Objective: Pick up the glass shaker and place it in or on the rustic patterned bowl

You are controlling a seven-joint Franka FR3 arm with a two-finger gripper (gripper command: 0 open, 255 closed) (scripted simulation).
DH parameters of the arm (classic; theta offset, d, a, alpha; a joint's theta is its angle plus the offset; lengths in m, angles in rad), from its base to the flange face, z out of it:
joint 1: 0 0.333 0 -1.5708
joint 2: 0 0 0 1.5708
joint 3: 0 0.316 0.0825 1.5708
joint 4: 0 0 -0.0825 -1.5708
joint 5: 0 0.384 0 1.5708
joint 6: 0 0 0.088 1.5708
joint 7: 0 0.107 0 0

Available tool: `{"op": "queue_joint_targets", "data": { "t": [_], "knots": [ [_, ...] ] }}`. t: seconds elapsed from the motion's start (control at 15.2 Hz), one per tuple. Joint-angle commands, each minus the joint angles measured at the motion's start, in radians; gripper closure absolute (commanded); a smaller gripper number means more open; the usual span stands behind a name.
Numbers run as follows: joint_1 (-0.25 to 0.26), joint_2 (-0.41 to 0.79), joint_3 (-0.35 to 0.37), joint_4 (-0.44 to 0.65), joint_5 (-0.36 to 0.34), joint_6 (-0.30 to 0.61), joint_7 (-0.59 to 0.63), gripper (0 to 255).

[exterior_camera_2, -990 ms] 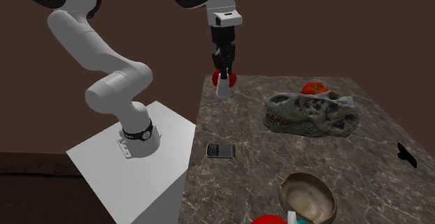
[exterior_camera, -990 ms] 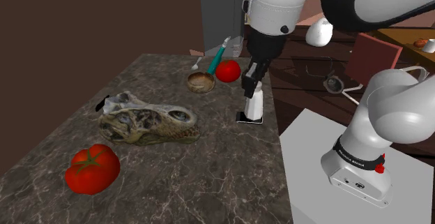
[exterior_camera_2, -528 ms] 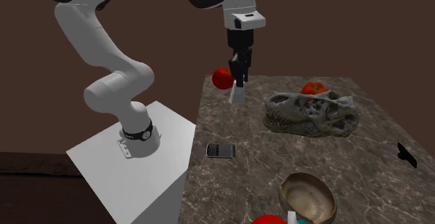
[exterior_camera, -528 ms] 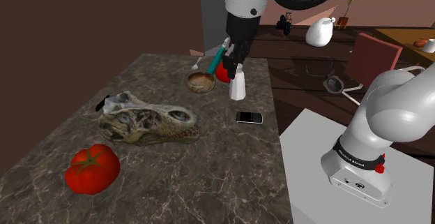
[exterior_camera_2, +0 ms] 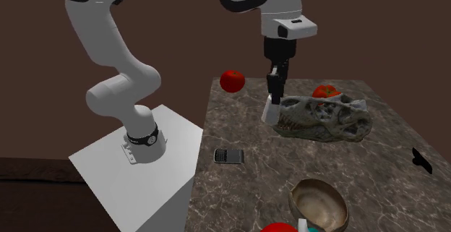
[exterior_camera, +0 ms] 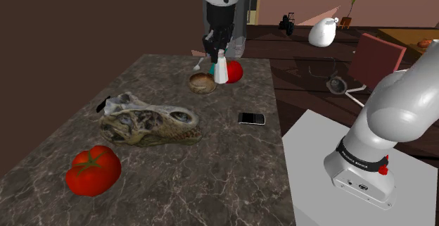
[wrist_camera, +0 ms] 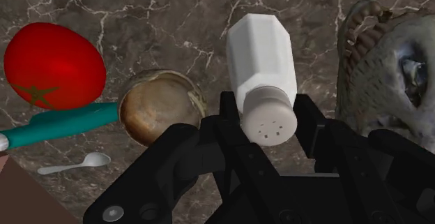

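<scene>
In the shoulder view the hand (exterior_camera: 215, 50) clasps the white shaker (exterior_camera: 221, 70) above the tabletop (exterior_camera: 232, 161), just beside the brown bowl (exterior_camera: 202, 83). The second exterior view hides how near the bowl we are. In the wrist view the shaker hangs beside the bowl, not over it; we judge placing remains.

A white robot arm (exterior_camera_2: 108, 39) with dark joints rises from its base, folds at a rounded elbow, climbs to a high shoulder bend, then stretches level across the top of the second exterior view towards that view's right. Its wrist turns straight down. The black gripper (exterior_camera_2: 274, 86) hangs beneath, raised well clear of the tabletop (exterior_camera_2: 246, 133). In the wrist view its two fingers (wrist_camera: 311, 126) press on either side of a white shaker (wrist_camera: 259, 58) near its capped end, clasping it between them.
</scene>
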Motion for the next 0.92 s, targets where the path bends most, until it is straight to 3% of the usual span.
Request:
{"op": "queue_joint_targets", "data": {
  "t": [0.0,0.46,0.86],
  "knots": [
    [-0.018,0.064,-0.009,0.062,-0.023,0.000,-0.016,255],
    [-0.057,0.312,-0.029,0.342,-0.107,-0.044,-0.051,255],
    [-0.057,0.552,-0.047,0.663,-0.177,-0.134,-0.084,255]
  ]
}}
